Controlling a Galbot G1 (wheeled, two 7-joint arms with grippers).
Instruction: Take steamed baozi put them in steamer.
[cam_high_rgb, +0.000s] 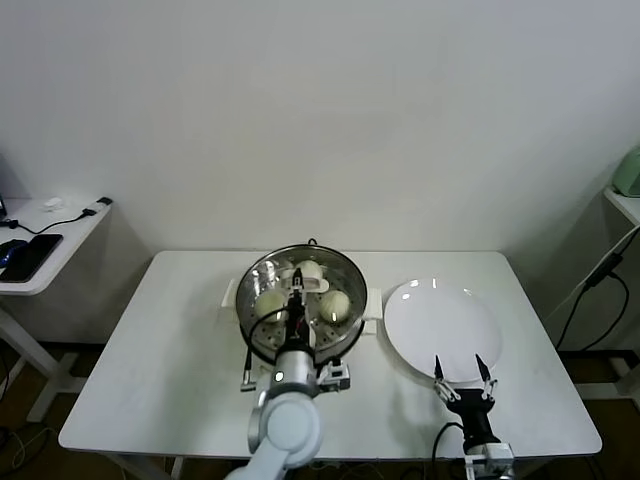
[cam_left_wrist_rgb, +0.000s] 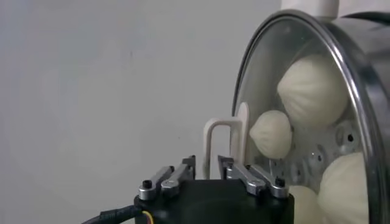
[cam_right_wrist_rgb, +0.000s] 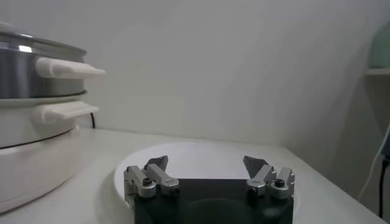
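over the steamer (cam_high_rgb: 300, 305), left gripper (cam_left_wrist_rgb: 206, 167) pinched the lid handle (cam_left_wrist_rgb: 220, 141) — a slip could drop the lid (cam_left_wrist_rgb: 292, 91) onto the baozi (cam_left_wrist_rgb: 271, 134); right gripper (cam_high_rgb: 459, 372) open.

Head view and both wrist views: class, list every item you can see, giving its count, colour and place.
table: one, white, under everything
steamer: one, shiny steel, white base, table centre
glass lid: one, clear, on the steamer
lid handle: one, whitish, on the lid
steamed baozi: four, creamy white, in the steamer under the lid
plate: one, white, right of the steamer
side table: one, white, far left
left hand: one, black, at the lid handle
right hand: one, black, open, at the plate's near edge
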